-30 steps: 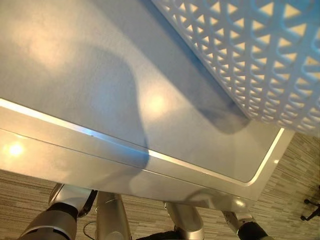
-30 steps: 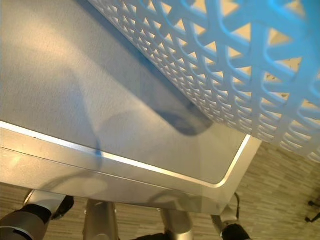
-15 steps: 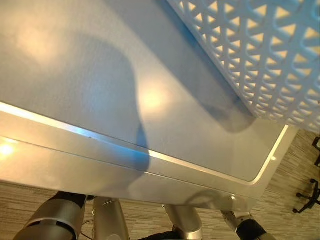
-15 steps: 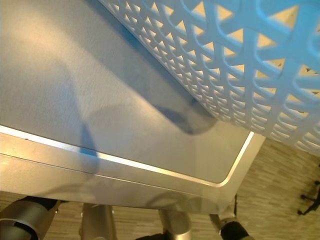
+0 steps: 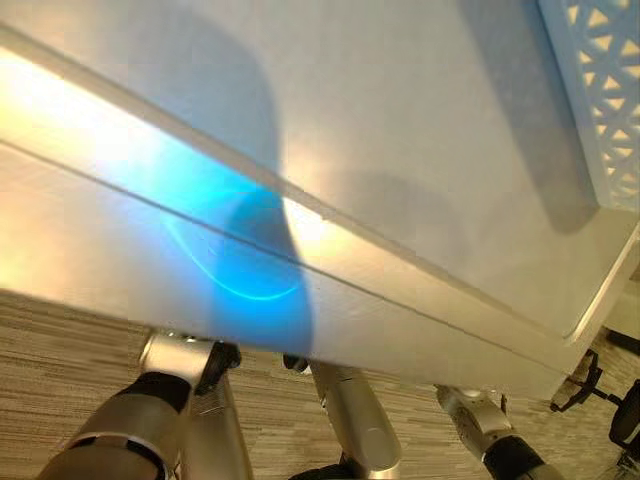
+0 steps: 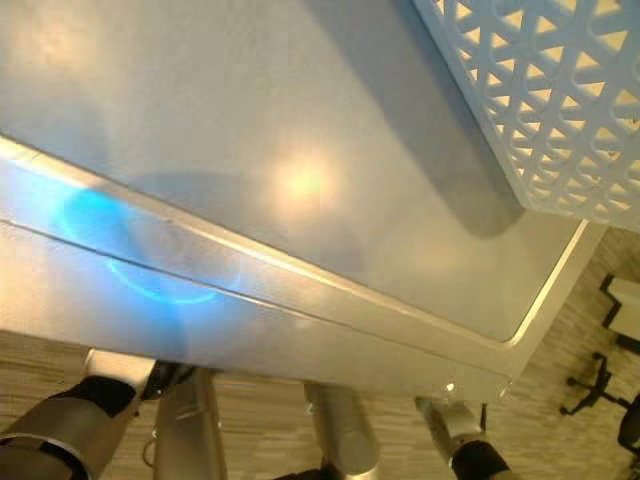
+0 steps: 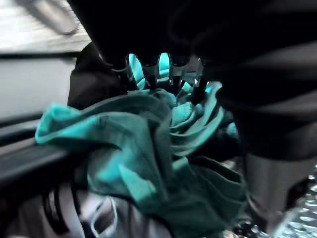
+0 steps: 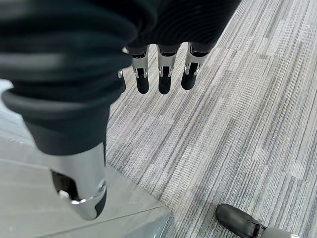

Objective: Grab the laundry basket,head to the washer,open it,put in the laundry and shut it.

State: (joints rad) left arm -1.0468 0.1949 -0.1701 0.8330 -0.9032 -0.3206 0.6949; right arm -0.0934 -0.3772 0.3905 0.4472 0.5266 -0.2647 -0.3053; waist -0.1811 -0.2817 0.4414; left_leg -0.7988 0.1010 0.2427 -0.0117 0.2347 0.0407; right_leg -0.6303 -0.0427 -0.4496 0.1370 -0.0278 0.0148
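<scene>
1. The teal laundry [image 7: 148, 148] is soft, light and floppy, likely to trail; I would bunch it at its middle.
2. The left hand [image 7: 163, 67] has its fingers sunk in the laundry, spread wide, well below the laundry basket [image 6: 540, 100] on the washer top [image 6: 250, 150].
3. The right hand [image 8: 161, 74] hangs over the carpet [image 8: 237, 124], fingers relaxed and holding nothing.

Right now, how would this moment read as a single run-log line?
left hand: fingers in teal laundry | right hand: open, empty, above carpet | laundry basket: on washer top
</scene>
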